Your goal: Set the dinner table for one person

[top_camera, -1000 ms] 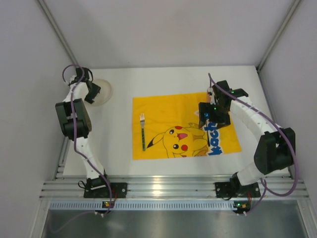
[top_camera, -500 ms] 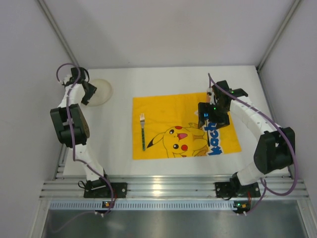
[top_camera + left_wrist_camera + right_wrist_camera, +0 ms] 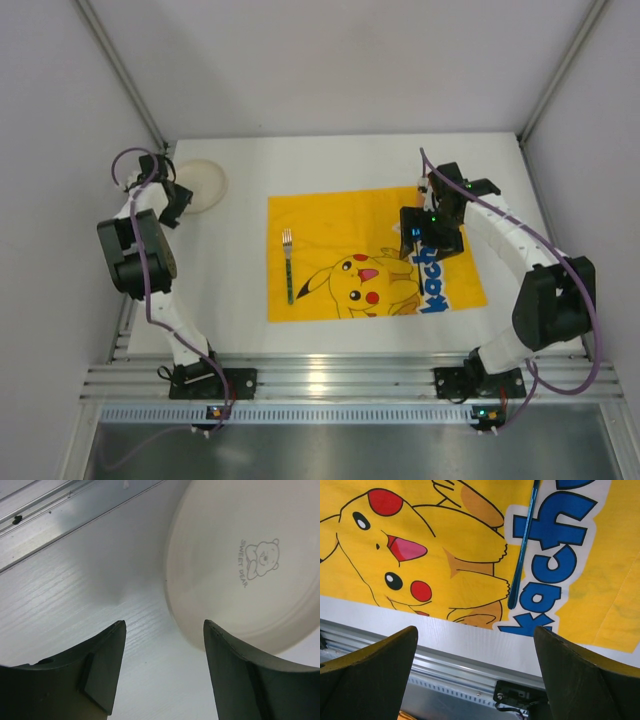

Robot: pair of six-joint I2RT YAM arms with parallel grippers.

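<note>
Plainly, the dinner table (image 3: 240,300) is flat, white, rectangular, faintly grained.

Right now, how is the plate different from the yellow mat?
The plate is round and cream; the mat is rectangular and bright yellow. The plate's bear print is small and faint; the mat's cartoon is large and colourful. The plate sits near the table's far-left corner; the mat lies in the middle. Both carry a cartoon.
</note>
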